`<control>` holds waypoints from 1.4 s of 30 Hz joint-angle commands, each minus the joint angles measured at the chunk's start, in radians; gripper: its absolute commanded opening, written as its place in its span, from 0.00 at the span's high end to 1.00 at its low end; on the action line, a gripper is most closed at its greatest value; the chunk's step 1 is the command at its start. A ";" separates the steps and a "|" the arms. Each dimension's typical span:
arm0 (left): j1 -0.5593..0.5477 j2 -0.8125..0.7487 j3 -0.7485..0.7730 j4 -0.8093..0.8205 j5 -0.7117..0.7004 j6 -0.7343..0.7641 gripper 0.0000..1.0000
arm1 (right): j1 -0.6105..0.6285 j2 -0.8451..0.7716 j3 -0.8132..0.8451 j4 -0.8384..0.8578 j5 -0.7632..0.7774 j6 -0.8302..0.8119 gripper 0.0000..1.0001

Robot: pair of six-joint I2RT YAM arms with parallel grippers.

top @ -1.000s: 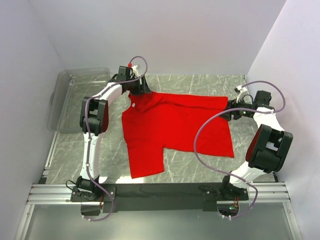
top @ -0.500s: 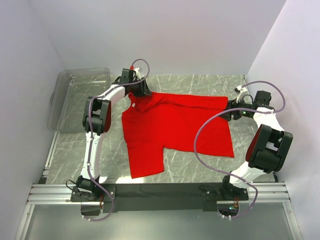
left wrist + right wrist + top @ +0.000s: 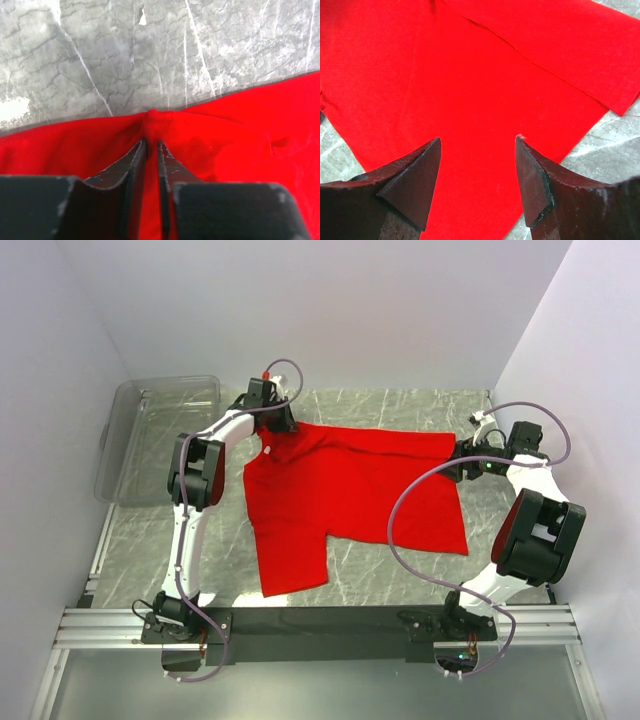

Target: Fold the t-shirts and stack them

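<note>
My left gripper (image 3: 151,145) has its fingers drawn nearly together on a small raised ridge of the red t-shirt (image 3: 350,495). The cloth bunches into a nub right at the fingertips. The shirt's edge runs crosswise just past them, with bare marble table (image 3: 150,55) beyond. The rest of the garment lies behind and to the right of these fingers.

From above, the shirt lies flat with its long axis running side to side. The white neck label (image 3: 268,452) sits close to the left fingers and the hem reaches toward the right ones. One sleeve points back toward the arm bases.

My right gripper (image 3: 477,142) has its fingers spread wide and holds nothing. Red cloth fills the gap between them and the space ahead. A fold line slants across in front, and a strip of table shows just outside the right-hand finger.

By my reading, the left arm has the far corner at the collar end and the right arm is nearest the hem corner, not yet pinching. I judge the next move needs the right fingers to drop straight onto the cloth beneath them and close.
</note>
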 commanded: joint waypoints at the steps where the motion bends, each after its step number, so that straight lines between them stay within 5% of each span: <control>1: -0.010 -0.047 -0.003 0.063 -0.009 0.033 0.82 | -0.008 -0.038 -0.001 0.002 -0.025 0.000 0.33; 5: -0.011 -0.133 -0.090 0.136 -0.001 0.062 0.99 | -0.010 -0.044 -0.003 -0.002 -0.029 -0.006 0.33; 25: -0.019 -0.459 -0.489 0.247 0.259 0.298 0.99 | -0.016 -0.062 -0.004 -0.021 -0.033 -0.022 0.33; 36: -0.125 -0.569 -0.537 0.051 0.282 0.390 0.99 | -0.016 -0.068 -0.004 -0.024 -0.032 -0.019 0.33; 38: -0.154 -0.581 -0.543 0.003 0.270 0.390 0.95 | -0.018 -0.068 -0.004 -0.022 -0.035 -0.019 0.33; 41: -0.186 -0.598 -0.543 -0.089 0.253 0.390 0.67 | -0.018 -0.070 0.000 -0.025 -0.030 -0.020 0.33; 42: -0.195 -0.609 -0.547 -0.107 0.252 0.390 0.66 | -0.018 -0.070 0.000 -0.027 -0.030 -0.023 0.33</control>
